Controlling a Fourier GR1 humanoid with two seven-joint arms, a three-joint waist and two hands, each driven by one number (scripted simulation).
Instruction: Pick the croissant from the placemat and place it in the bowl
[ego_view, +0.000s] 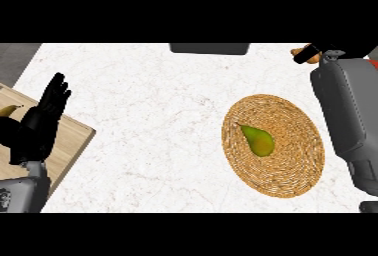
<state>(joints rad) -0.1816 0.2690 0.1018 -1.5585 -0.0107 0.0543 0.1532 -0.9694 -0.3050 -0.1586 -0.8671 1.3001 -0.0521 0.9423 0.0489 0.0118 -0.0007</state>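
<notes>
White marble counter (148, 125), carrying a round woven placemat (274, 145) on which a green pear (258, 140) lies; no croissant remains there. Right hand (314, 54): at the far right edge, fingers seemingly curled around a brown item, probably the croissant (301, 50), mostly hidden, so the grip is judged rather than seen clearly. A red bowl sits at the right edge, mostly hidden, presumably the target. Left hand (43, 117): open, fingers up, resting over a wooden board (70, 137) at the left.
</notes>
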